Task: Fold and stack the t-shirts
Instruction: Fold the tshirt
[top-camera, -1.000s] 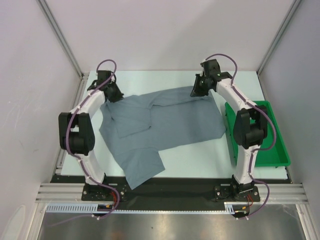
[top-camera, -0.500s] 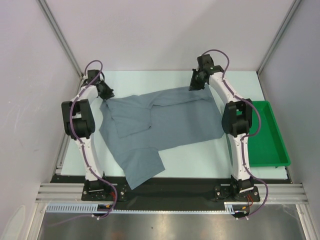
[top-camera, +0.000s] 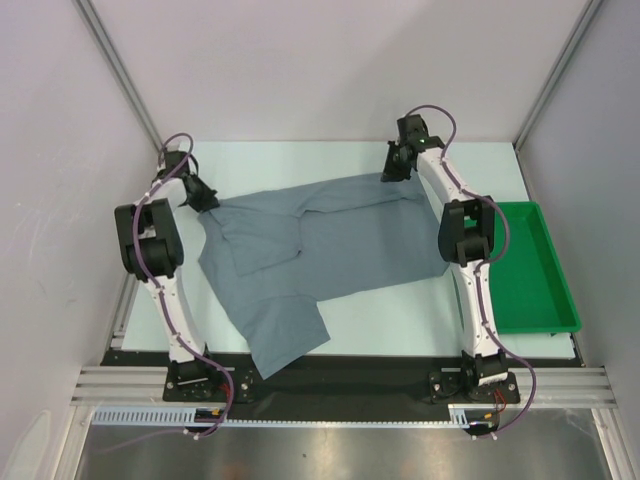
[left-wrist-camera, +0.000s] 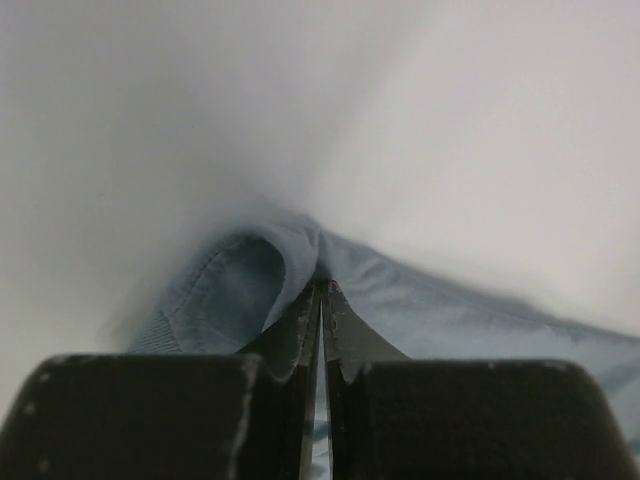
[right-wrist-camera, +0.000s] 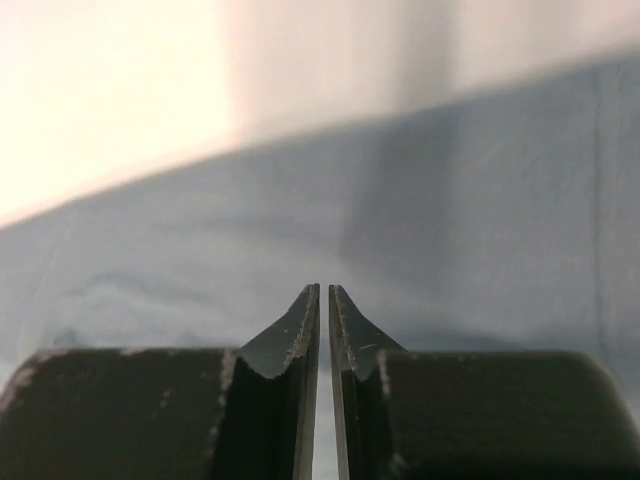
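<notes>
One slate blue-grey t-shirt (top-camera: 330, 240) lies spread and rumpled across the table, with one part hanging over the near edge. My left gripper (top-camera: 205, 198) is at the shirt's far left corner. In the left wrist view it (left-wrist-camera: 321, 285) is shut on a raised fold of the cloth (left-wrist-camera: 230, 290). My right gripper (top-camera: 388, 176) is at the shirt's far right edge. In the right wrist view it (right-wrist-camera: 323, 290) is shut, with only a thin slit between the fingers, low on the cloth (right-wrist-camera: 480, 220). No folded shirt is in view.
A green plastic tray (top-camera: 530, 270) stands empty at the right edge of the table. The pale table (top-camera: 400, 320) is walled by white panels left, right and behind. Both arms reach along the table's sides to the far end.
Both arms have come down lower. The left gripper has moved left. The right arm has swung off the tray.
</notes>
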